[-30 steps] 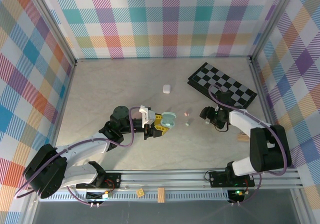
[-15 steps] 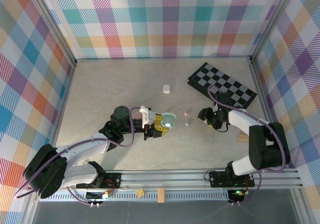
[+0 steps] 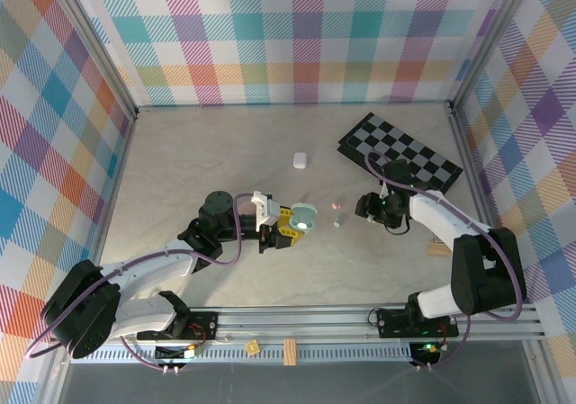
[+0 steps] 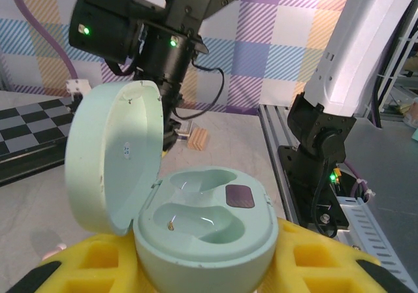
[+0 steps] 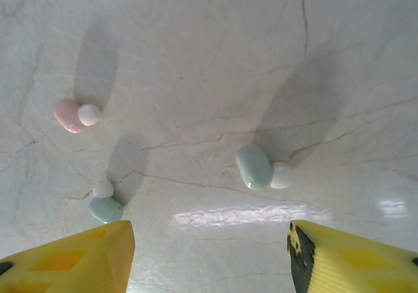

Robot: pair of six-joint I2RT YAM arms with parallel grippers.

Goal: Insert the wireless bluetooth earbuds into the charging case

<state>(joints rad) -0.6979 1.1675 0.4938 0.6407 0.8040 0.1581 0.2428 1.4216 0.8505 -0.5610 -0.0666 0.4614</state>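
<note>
Top external shows the table (image 3: pixel 207 152), a pale stone-look sheet veined with fine cracks. On its far right lies a flat, matte black-and-grey checkered board (image 3: pixel 400 152).

Next in size, the left gripper (image 3: pixel 290 224) is clamped on the mint green charging case (image 4: pixel 209 221). Its yellow pads (image 4: pixel 78 267), moulded with square recesses, press the base from both sides. The case is a smooth, pebble-shaped plastic shell, and in the left wrist view its round lid stands hinged up on the left. Inside, two moulded hollows show bare glossy floors (one has a tiny gold contact pin, and a dark purplish square sits on the rim beside them).

The right gripper (image 5: pixel 209 241) hangs over the table to the right of the case, jaws spread apart and gripping nothing. A small rounded white case (image 3: pixel 300 160) lies well apart, toward the far wall.

Smallest are the earbuds, loose on the table between the two grippers. The right wrist view shows a pink earbud (image 5: pixel 67 116), a mint earbud (image 5: pixel 105 208) near it, and a second mint earbud (image 5: pixel 255 166) further right. Each is rounded and glossy with a white tip.
</note>
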